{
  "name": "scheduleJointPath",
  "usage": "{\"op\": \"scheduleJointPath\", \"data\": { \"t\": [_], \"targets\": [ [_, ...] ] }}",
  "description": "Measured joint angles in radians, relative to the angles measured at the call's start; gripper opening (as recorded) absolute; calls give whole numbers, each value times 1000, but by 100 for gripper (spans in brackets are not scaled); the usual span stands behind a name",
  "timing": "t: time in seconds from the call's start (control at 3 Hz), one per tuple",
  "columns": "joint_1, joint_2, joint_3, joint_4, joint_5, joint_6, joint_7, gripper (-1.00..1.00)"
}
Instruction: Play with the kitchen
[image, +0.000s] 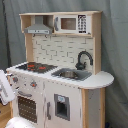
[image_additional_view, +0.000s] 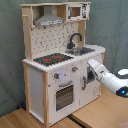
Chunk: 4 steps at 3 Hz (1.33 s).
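Note:
The kitchen is a tall white and light-wood toy with a black-red stovetop, a black faucet over a sink, and a grey hood. In the second exterior view the kitchen fills the left and middle, its oven door below the knobs. My white arm reaches in from the second exterior view's right. My gripper is in the air out in front of the kitchen. A white piece of the arm shows at the first exterior view's left edge.
The kitchen stands on a wooden surface. A grey curtain hangs behind it. A toy microwave sits on the top shelf beside the hood.

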Motion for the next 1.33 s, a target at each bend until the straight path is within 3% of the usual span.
{"op": "scheduleJointPath", "data": {
  "t": [0.67, 1.0, 1.33],
  "targets": [
    [-4, 0, -119, -34, -40, 68, -151, 100],
    [-27, 0, -202, -40, -40, 88, -212, 100],
    [-75, 2, -292, -37, -37, 91, -199, 100]
  ]
}}
